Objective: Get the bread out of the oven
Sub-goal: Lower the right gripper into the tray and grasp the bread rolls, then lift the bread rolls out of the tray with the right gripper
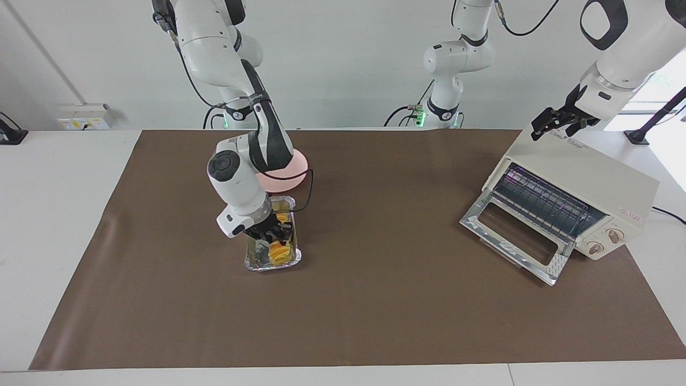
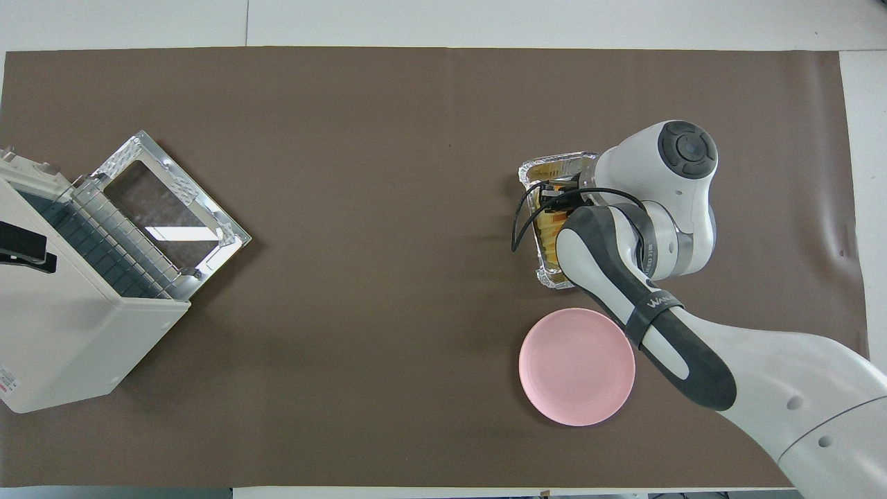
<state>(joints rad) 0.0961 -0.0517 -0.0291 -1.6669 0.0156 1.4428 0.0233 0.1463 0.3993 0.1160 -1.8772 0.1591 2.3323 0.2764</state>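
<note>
One bread lies in the foil tray, right hand clenched on it.

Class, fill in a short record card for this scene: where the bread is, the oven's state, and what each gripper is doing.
bread: in the foil tray, out of the oven
oven: door down, rack bare, at the left arm's end
pink plate: nearer the robots than the tray
right gripper: down in the tray, at the bread
left gripper: open, over the oven's top
</note>
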